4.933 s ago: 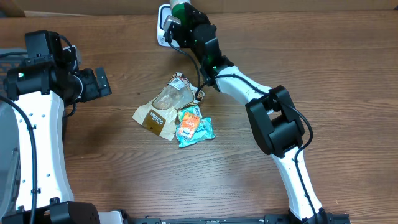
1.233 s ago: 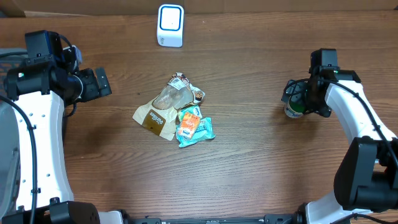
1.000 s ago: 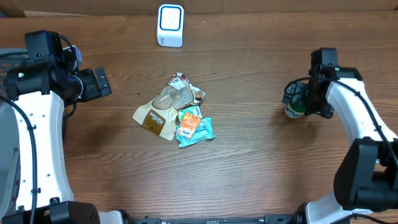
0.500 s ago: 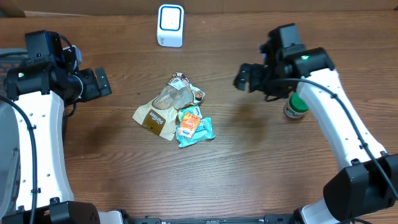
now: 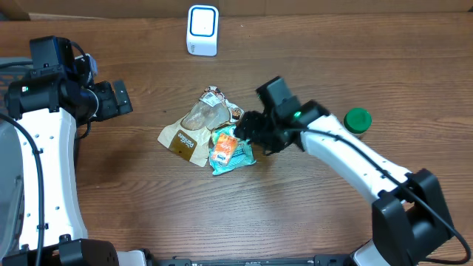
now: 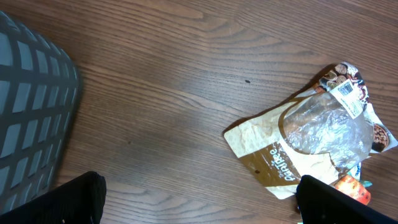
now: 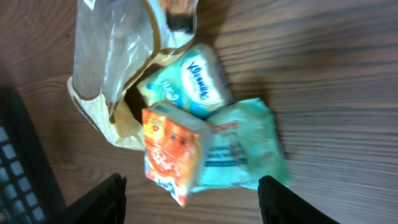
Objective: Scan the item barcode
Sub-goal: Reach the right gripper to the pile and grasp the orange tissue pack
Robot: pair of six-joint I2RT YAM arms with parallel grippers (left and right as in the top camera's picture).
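A pile of packets lies mid-table: a brown and clear bag (image 5: pixel 194 129), an orange packet (image 5: pixel 224 148) and a teal tissue pack (image 5: pixel 242 154). My right gripper (image 5: pixel 250 134) hovers over the pile's right side. In the right wrist view its jaws (image 7: pixel 193 205) stand apart and hold nothing, with the orange packet (image 7: pixel 171 152) and teal pack (image 7: pixel 242 149) just beyond them and a Kleenex pack (image 7: pixel 193 87) farther on. The white scanner (image 5: pixel 202 29) stands at the back. My left gripper (image 5: pixel 112 100) waits open at the left, far from the bag (image 6: pixel 311 143).
A green-capped bottle (image 5: pixel 358 120) stands alone to the right of the pile. A grey mesh basket (image 6: pixel 31 124) sits at the table's left edge, under my left arm.
My right arm left the green-capped bottle standing at the right and swung left to the pile. Its jaws have widened a little. The left arm has not moved.
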